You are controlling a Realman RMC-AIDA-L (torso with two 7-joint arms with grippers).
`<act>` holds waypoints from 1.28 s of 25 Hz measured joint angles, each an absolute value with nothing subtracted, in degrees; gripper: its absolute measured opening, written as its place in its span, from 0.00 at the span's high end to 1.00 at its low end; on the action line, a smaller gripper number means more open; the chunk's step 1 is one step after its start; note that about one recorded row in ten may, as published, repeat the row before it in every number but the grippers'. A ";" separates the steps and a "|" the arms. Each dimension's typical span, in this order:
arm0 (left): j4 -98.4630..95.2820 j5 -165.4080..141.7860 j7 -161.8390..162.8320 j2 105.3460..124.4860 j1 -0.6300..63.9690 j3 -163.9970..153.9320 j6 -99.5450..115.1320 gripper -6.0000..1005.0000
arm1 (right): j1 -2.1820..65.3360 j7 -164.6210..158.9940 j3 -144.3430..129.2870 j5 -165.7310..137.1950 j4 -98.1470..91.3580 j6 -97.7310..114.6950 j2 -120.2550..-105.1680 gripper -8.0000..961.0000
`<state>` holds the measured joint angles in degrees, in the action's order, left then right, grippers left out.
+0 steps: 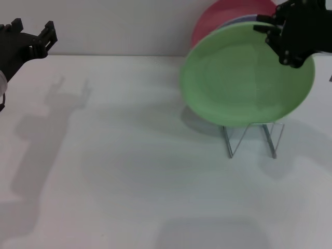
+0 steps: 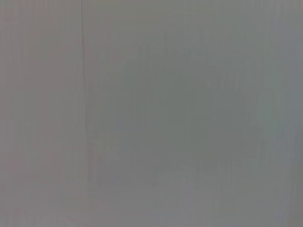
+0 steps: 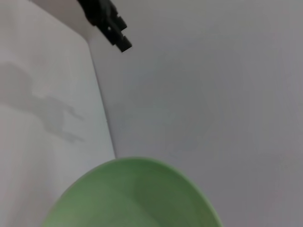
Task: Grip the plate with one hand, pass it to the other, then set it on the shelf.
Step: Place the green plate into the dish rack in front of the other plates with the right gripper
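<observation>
The light green plate (image 1: 244,78) stands tilted on edge at the back right, its lower rim at the silver wire shelf (image 1: 252,139). My right gripper (image 1: 271,32) is shut on the plate's upper right rim. The right wrist view shows the plate's rim (image 3: 132,194) close up. My left gripper (image 1: 33,27) is open and empty, held high at the far left, well apart from the plate. It also shows far off in the right wrist view (image 3: 111,28). The left wrist view shows only a blank grey surface.
A red plate (image 1: 223,13) and a lavender plate (image 1: 244,19) stand upright just behind the green plate. The white table (image 1: 129,171) stretches across the front and left, with a pale wall behind it.
</observation>
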<state>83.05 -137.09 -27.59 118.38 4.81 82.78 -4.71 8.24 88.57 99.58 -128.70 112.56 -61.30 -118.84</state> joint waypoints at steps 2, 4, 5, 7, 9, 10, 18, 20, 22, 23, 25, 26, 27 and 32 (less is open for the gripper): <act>83.02 -137.08 -27.60 118.39 4.95 82.72 -4.76 0.34 | 7.87 88.89 99.61 -128.76 112.56 -61.59 -118.85 0.87; 82.81 -137.06 -27.59 118.39 5.35 82.62 -4.84 0.34 | 7.45 88.95 99.82 -128.86 112.57 -61.70 -118.90 0.86; 82.81 -137.06 -27.59 118.39 5.35 82.62 -4.84 0.34 | 7.45 88.95 99.82 -128.86 112.57 -61.70 -118.90 0.86; 82.58 -137.04 -27.60 118.39 5.71 82.44 -4.84 0.34 | 6.25 88.95 99.63 -129.29 112.72 -61.51 -119.03 0.86; 82.42 -137.02 -27.60 118.39 5.87 82.34 -4.84 0.34 | 5.05 88.63 98.39 -131.43 113.13 -60.89 -119.16 0.85; 82.42 -137.02 -27.60 118.39 5.87 82.34 -4.84 0.34 | 5.05 88.63 98.39 -131.43 113.13 -60.89 -119.16 0.85; 82.25 -137.02 -27.61 118.25 6.16 82.27 -4.84 0.34 | 2.50 83.95 94.03 -137.43 115.96 -61.69 -119.32 0.83; 82.25 -137.02 -27.62 118.22 6.16 82.26 -4.84 0.34 | 2.45 83.14 93.68 -137.94 116.37 -62.52 -119.31 0.69; 82.25 -137.02 -27.66 118.21 6.18 82.26 -4.93 0.34 | 2.77 80.67 92.65 -139.68 116.63 -63.73 -119.18 0.59; 82.23 -137.02 -27.68 118.21 6.20 82.26 -5.00 0.34 | 3.28 78.79 91.37 -141.25 116.65 -64.15 -119.16 0.56; 82.16 -137.02 -27.72 118.21 6.24 82.26 -5.02 0.34 | 3.43 78.28 90.66 -141.42 116.62 -64.13 -119.17 0.51; 82.16 -137.02 -27.72 118.21 6.24 82.26 -5.02 0.34 | 3.66 77.94 89.25 -139.86 116.54 -63.75 -119.24 0.49; 82.16 -137.02 -27.72 118.21 6.24 82.26 -5.02 0.34 | 3.66 77.94 89.25 -139.86 116.54 -63.75 -119.24 0.47; 81.94 -137.02 -27.83 118.21 6.23 82.32 -5.15 0.34 | 5.08 75.61 87.03 -134.27 115.43 -56.72 -119.30 0.36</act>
<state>81.94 -137.02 -27.83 118.21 6.23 82.32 -5.15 5.08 75.61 87.03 -134.27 115.43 -56.72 -119.30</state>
